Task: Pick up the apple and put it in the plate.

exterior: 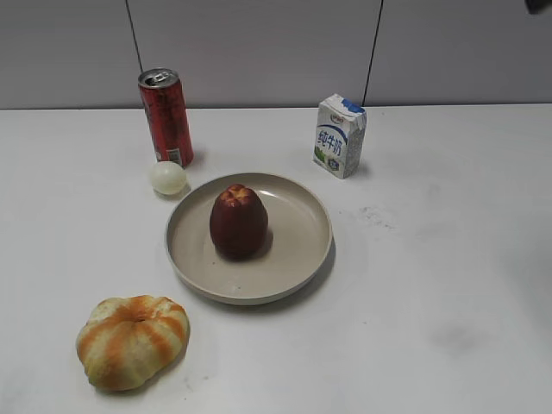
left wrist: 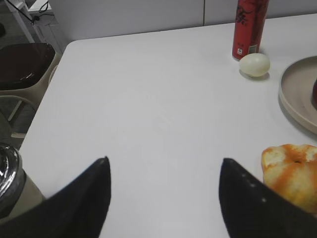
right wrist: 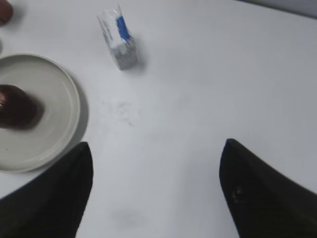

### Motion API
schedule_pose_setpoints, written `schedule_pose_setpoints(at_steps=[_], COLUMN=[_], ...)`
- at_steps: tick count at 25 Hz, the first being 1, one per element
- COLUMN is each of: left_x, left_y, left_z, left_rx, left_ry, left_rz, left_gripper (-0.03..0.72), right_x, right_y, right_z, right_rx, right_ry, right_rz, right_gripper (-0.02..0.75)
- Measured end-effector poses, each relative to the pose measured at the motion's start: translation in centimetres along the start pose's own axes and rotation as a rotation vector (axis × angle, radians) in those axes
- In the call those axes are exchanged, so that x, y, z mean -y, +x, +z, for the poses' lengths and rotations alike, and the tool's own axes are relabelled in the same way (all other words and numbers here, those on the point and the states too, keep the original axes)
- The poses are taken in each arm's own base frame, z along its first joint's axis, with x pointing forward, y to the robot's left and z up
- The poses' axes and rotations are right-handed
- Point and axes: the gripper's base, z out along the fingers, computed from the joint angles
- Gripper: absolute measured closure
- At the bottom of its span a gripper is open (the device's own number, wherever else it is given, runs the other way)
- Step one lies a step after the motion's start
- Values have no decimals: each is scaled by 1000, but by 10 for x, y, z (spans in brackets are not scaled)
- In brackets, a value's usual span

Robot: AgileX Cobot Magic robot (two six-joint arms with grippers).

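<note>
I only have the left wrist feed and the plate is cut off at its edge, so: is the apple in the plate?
Observer: Yes. The apple stands upright inside the plate, left of its middle.
Operator: Is the right gripper holding anything?
Observer: No. The right gripper is open over bare table, right of the plate.
Operator: Anything beyond the plate on that side?
Observer: A milk carton stands behind the plate's right side, clear of the rim.
</note>
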Motion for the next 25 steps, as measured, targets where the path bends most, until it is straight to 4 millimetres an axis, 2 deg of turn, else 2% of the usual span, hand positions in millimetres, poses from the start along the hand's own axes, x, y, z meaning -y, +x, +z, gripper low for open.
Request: schedule_pose_setpoints(at_steps=[8, 13, 16, 21, 25], left_x=[0, 0, 0, 0, 0], left_y=[0, 0, 0, 0, 0], left_z=[0, 0, 0, 0, 0], left_rx=[0, 0, 0, 0, 0], left_ry=[0, 0, 0, 0, 0], left_rz=[0, 0, 0, 0, 0], left_gripper=[167, 167, 167, 167, 167], right_x=[1, 1, 1, 1, 1], right_y=[133, 207, 248, 291, 299], right_z=[-18, -35, -43, -36, -38], right_rx=[-100, -14, 97, 268, 397], right_ry=[15, 11, 6, -1, -6], right_rz=[78, 95, 96, 89, 74], right_gripper=[137, 145, 145, 145, 145])
